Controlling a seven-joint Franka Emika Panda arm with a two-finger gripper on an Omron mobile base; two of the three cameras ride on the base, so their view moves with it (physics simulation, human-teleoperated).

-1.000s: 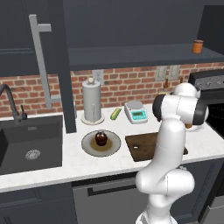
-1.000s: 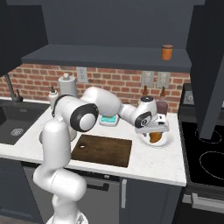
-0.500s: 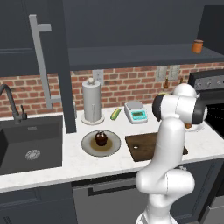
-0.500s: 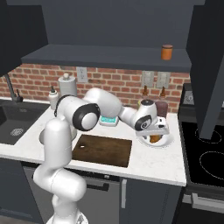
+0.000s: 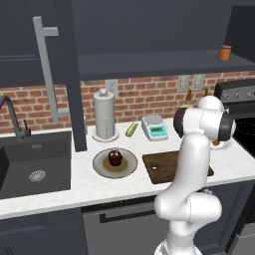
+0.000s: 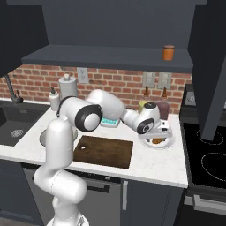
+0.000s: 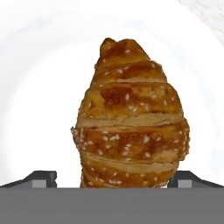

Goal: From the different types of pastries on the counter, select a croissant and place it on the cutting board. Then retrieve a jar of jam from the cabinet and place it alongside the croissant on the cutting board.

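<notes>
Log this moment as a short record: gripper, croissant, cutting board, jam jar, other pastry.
gripper: open, low over the plate, a fingertip on each side of the croissant, not closed on it
croissant: on a white plate, right of the board
cutting board: bare, on the counter in front of the robot
jam jar: on the shelf above the counter
other pastry: dark pastry on a brown plate left of the board
</notes>
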